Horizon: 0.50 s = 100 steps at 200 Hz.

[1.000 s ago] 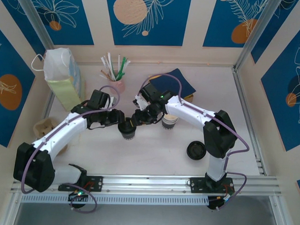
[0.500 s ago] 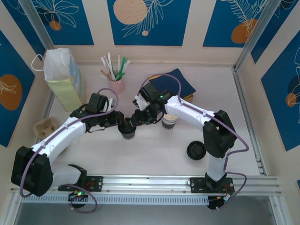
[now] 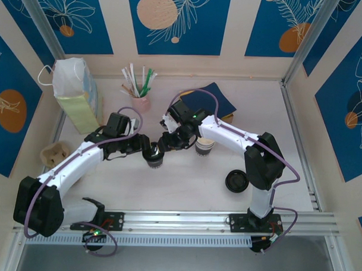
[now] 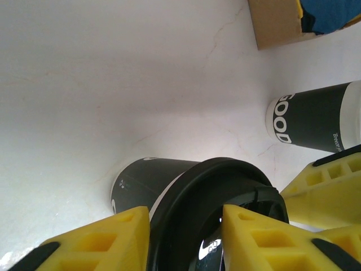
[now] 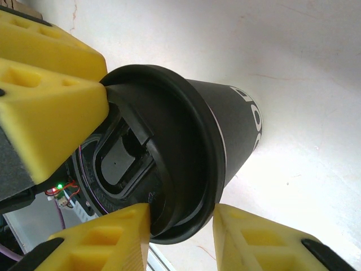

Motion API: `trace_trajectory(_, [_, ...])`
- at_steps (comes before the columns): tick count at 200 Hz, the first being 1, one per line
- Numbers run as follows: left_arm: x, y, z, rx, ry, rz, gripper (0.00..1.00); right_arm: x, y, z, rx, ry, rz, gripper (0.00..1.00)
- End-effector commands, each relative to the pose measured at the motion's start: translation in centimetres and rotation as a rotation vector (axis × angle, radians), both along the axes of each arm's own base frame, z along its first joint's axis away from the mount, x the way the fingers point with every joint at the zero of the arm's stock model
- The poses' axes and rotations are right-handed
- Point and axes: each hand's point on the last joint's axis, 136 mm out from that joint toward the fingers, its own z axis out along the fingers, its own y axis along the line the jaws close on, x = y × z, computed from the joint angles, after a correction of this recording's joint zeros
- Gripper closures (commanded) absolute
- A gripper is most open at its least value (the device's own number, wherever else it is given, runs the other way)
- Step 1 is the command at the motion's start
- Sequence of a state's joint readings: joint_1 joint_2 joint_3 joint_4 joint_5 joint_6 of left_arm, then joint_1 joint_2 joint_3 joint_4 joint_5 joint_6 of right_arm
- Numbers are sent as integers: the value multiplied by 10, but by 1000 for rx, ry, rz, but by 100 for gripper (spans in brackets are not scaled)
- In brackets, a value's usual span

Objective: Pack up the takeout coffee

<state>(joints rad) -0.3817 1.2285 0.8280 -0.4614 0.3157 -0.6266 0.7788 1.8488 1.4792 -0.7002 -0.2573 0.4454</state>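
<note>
The takeout coffee (image 3: 154, 156), a dark cup under a round black lid, stands mid-table between both arms. My left gripper (image 3: 146, 148) comes at it from the left. In the left wrist view its yellow fingers (image 4: 107, 240) pinch the lid's rim (image 4: 186, 214), one outside and one on the lid top. My right gripper (image 3: 166, 143) reaches from the right. Its fingers (image 5: 101, 243) clamp the opposite rim of the cup (image 5: 225, 135), with the far fingertip just meeting the edge.
A lidless dark cup with a white rim (image 3: 204, 146) stands just right of the grippers. A loose black lid (image 3: 236, 181) lies front right. At the back left are a white and yellow bag (image 3: 76, 95) and a straw holder (image 3: 141, 92). A cardboard carrier (image 3: 53, 152) sits far left.
My left arm's elbow has swung slightly outward, and its gripper has settled closer on the lid. The cup and the right arm have stayed put.
</note>
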Motion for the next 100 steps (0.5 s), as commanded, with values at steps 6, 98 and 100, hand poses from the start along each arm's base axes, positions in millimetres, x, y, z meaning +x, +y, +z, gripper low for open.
trace_trajectory(6, [-22, 11, -4, 48, 115, 11, 60, -12, -5, -15, -60, 24, 33, 66])
trace_trajectory(98, [-39, 4, 15, -47, 106, -2, 55, -12, -2, -15, -61, 24, 34, 66])
trace_trajectory(100, [-39, 5, 14, -46, 109, 0, 55, -13, -2, -15, -62, 25, 34, 66])
